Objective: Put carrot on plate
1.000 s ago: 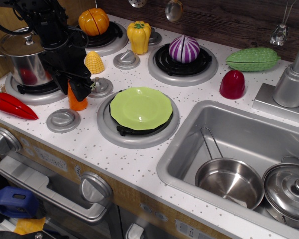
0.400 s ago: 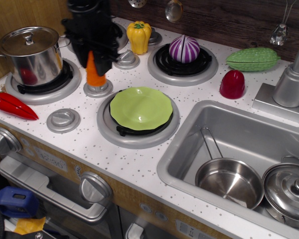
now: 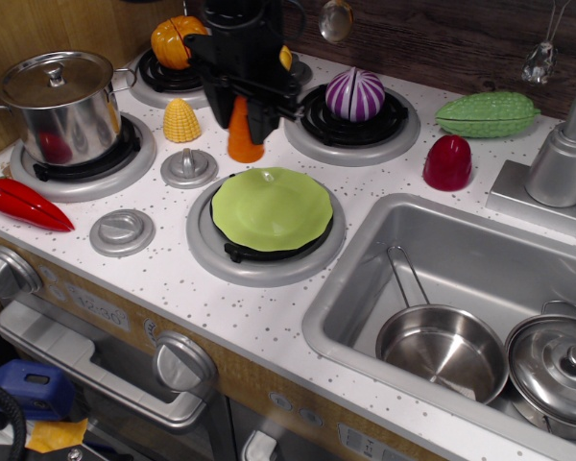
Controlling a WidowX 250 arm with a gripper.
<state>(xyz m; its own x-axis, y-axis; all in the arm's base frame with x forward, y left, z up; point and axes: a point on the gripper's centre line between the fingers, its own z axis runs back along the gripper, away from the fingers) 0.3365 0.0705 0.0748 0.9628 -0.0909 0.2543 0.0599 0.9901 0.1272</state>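
Claw (image 3: 246, 113) clenched on carrot (image 3: 243, 134), held upright, wide end down, above the worktop (image 3: 221, 307) just behind the plate (image 3: 272, 208), presumably to clear its rim before lowering.

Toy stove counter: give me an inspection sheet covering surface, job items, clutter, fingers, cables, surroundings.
Surface: white speckled counter with burners and knobs.
Job's things: carrot held upright above the counter, behind the plate; plate bare, on the front burner.
Clutter: corn, red pepper, lidded pot, purple onion, green gourd, red cup; pan in the sink.
Gripper: fingers closed on the carrot's top.
Cables: black loop at lower left.
Surroundings: faucet, dark wood backsplash.
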